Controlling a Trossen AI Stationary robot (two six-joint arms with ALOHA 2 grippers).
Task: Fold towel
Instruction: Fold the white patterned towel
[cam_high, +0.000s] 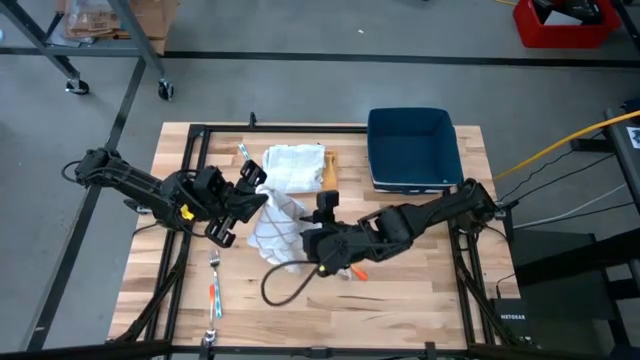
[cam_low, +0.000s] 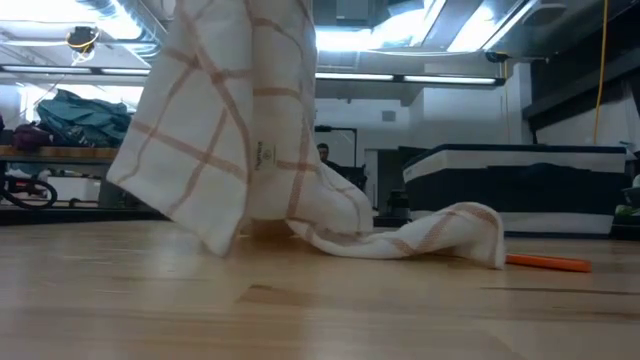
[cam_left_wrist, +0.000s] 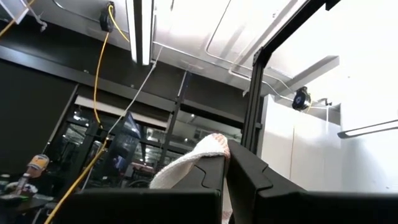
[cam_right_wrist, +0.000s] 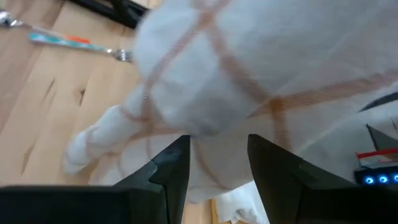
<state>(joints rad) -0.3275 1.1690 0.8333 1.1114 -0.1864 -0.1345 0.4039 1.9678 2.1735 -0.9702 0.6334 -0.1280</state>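
Your left claw (cam_high: 256, 183) is clamped on the towel (cam_high: 277, 228), fingers together on one edge and holding it up off the desk (cam_high: 420, 280). In the left wrist view a bit of cloth (cam_left_wrist: 193, 163) sits pinched at the fingers (cam_left_wrist: 245, 180), camera tilted up at the ceiling.

Towel hangs from that pinch and trails down to the desk near centre. Low view: most of it drapes upright (cam_low: 235, 130), the lower end lies bunched on the wood (cam_low: 420, 235).

Your right claw (cam_high: 312, 243) is up beside the hanging part of the towel, fingers apart, not gripping. Right wrist view: both fingers (cam_right_wrist: 171, 171) spread, checked cloth (cam_right_wrist: 249, 81) just in front of them; you can't tell from it whether they touch the fabric.

Other stuff on or above the desk:
- second white cloth (cam_high: 295, 165), lying behind the towel
- blue bin (cam_high: 412, 148) at the far right corner
- orange marker (cam_low: 548, 263) just beside the towel's lower end
- fork (cam_high: 213, 290) near the front left, well apart from the towel
- dark cable loop (cam_high: 285, 288) in front of the right claw
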